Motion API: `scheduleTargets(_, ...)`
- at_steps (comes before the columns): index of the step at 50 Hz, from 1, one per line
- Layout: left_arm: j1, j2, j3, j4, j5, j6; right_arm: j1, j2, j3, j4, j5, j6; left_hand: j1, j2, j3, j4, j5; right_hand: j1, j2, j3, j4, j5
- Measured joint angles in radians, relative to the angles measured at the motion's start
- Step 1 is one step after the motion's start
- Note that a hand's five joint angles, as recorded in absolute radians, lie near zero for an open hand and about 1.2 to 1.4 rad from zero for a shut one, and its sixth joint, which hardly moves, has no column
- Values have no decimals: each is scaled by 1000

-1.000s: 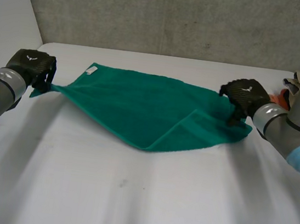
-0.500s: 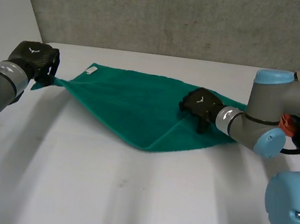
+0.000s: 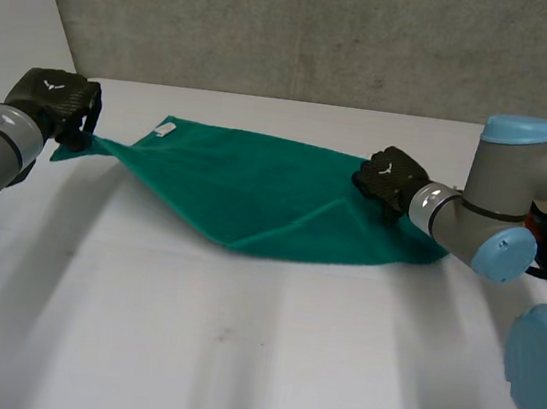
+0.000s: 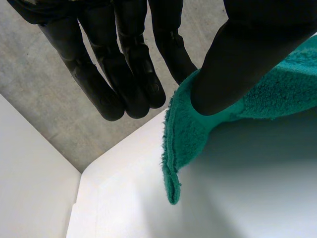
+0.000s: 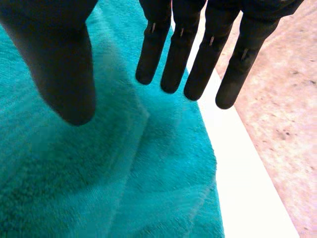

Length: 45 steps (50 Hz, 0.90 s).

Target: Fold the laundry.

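Left robot hand (image 3: 53, 105) pinching left corner of green terry-cloth towel (image 3: 254, 197); right robot hand (image 3: 390, 176) released, fingers (image 5: 176, 59) straight, over towel's right part. Spread across far half of white table (image 3: 233, 361).

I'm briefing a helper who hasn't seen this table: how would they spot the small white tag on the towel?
On the white table lies a green towel. Follow its far edge toward the left hand, which pinches a corner; the tag sits at the end of that edge, short of the pinched corner. It is the only white patch on the green cloth.
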State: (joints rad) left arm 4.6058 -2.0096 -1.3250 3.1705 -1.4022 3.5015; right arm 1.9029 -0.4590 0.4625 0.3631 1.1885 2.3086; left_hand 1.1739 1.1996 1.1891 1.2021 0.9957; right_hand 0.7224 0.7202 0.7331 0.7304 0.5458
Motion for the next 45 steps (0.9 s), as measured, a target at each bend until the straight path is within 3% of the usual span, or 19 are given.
scheduleTargets(7, -5, 2, -2, -8, 3, -3, 21, -24, 77, -81, 4, 32, 0, 0, 0, 0, 0, -154, -152, -175, -166, -184)
scheduleTargets(24, -15, 3, -3, -7, 9, -3, 39, 107, -50, -36, -39, 40, 0, 0, 0, 0, 0, -152, -150, -173, -164, -182)
scheduleTargets(26, -14, 3, -2, -7, 11, -3, 39, 121, -68, -30, -48, 40, 0, 0, 0, 0, 0, -121, -122, -131, -128, -120)
scheduleTargets(30, -11, 3, 0, -7, 12, -4, 38, 147, -103, -17, -65, 39, 0, 0, 0, 0, 0, 363, 377, 352, 355, 332)
scheduleTargets(32, -9, 4, 0, -7, 12, -4, 38, 146, -119, -11, -67, 39, 0, 0, 0, 0, 0, 412, 456, 430, 436, 425)
scheduleTargets(41, -5, 17, -8, -34, 6, 1, 13, -11, -31, 57, -20, 69, 0, 0, 0, 0, 0, 412, 460, 449, 464, 438)
scheduleTargets(45, -1, 35, -26, -88, -2, 18, -25, -227, 244, 100, 12, 73, 0, 0, 0, 0, 0, 412, 460, 453, 466, 451)
